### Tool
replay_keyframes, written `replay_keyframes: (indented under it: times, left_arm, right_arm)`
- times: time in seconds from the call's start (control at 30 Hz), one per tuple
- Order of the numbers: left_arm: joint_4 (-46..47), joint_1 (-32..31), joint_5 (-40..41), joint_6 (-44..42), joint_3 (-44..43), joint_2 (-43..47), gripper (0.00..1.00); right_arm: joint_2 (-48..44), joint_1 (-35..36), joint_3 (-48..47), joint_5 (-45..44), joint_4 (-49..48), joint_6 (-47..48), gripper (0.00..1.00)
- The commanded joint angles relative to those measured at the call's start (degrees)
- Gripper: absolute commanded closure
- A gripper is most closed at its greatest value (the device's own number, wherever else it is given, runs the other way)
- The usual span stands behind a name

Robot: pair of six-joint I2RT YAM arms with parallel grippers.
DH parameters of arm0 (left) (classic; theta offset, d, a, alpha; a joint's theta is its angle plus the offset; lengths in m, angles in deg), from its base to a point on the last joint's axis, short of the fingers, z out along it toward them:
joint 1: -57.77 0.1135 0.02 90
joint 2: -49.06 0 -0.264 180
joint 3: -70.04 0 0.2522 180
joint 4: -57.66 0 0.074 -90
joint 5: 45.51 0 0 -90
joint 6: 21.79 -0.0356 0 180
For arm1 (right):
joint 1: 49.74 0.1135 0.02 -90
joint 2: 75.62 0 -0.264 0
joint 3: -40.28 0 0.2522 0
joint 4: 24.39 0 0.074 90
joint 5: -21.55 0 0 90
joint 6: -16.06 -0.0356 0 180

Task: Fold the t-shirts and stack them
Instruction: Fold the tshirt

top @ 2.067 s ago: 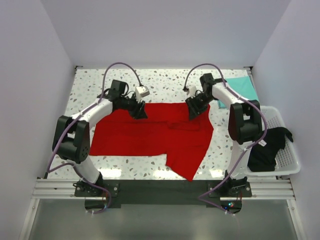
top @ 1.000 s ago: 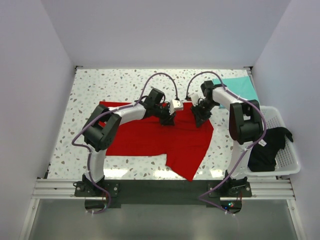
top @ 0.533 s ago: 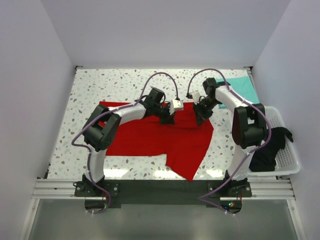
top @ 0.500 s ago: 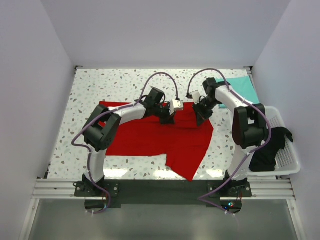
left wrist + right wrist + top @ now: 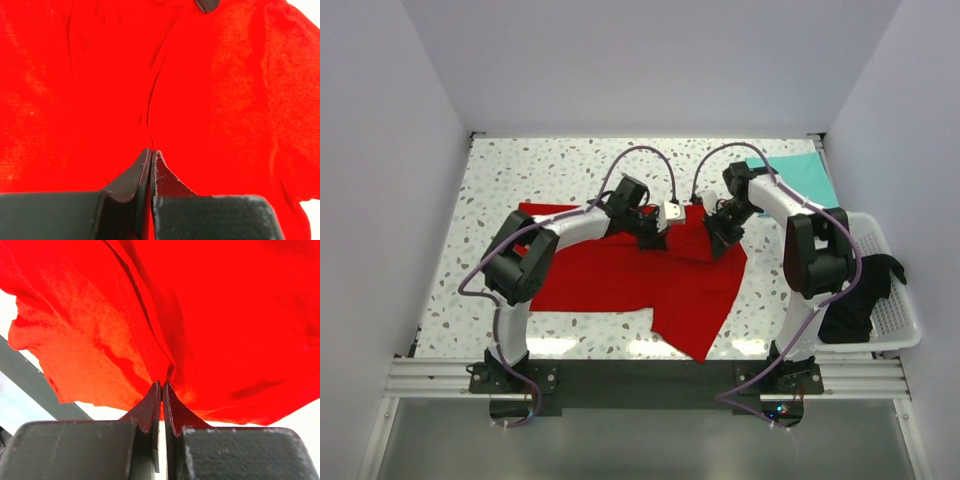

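Speckled white worktop (image 5: 500, 180) carries the red shirt (image 5: 620, 275), spread across its middle. Both pincers are clenched on a pinch of this cloth well in from its far edge, the left pincer (image 5: 655, 238) at the centre and the right pincer (image 5: 718, 240) just to its right. I judge the shirt light, soft and limp. It will sag, so hems or seams give the best hold. The teal shirt (image 5: 800, 175) lies far right, and the black shirt (image 5: 860, 290) hangs in the basket (image 5: 910, 330).

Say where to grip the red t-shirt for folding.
Probably well in from its far edge, pinched from above at two spread points, as the left end effector and right end effector do: the red t-shirt lies flat, so only a pinched-up ridge gives purchase.
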Motion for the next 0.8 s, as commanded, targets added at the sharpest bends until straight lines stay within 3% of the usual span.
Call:
replay_keyframes:
  times: [0.0, 0.43, 0.73, 0.77]
  left_arm:
    - [0.2, 0.0, -1.9, -2.2, 0.9, 3.5, 1.00]
    - [-1.4, -0.1, -2.0, -6.5, 3.0, 5.3, 0.98]
    - [-5.2, -0.1, -2.2, -12.4, 4.0, 5.1, 0.89]
    - [-6.3, -0.1, -2.4, -13.3, 4.0, 5.1, 0.83]
  right_arm:
    - [-3.1, 0.7, 0.5, 2.1, 2.2, 1.1, 1.00]
    - [-2.0, 1.0, 1.9, 2.5, 2.9, 2.3, 0.94]
    - [-2.1, 1.3, 3.2, 3.3, 5.0, 5.1, 0.73]
    - [-1.8, 1.3, 3.2, 3.6, 5.6, 5.4, 0.70]
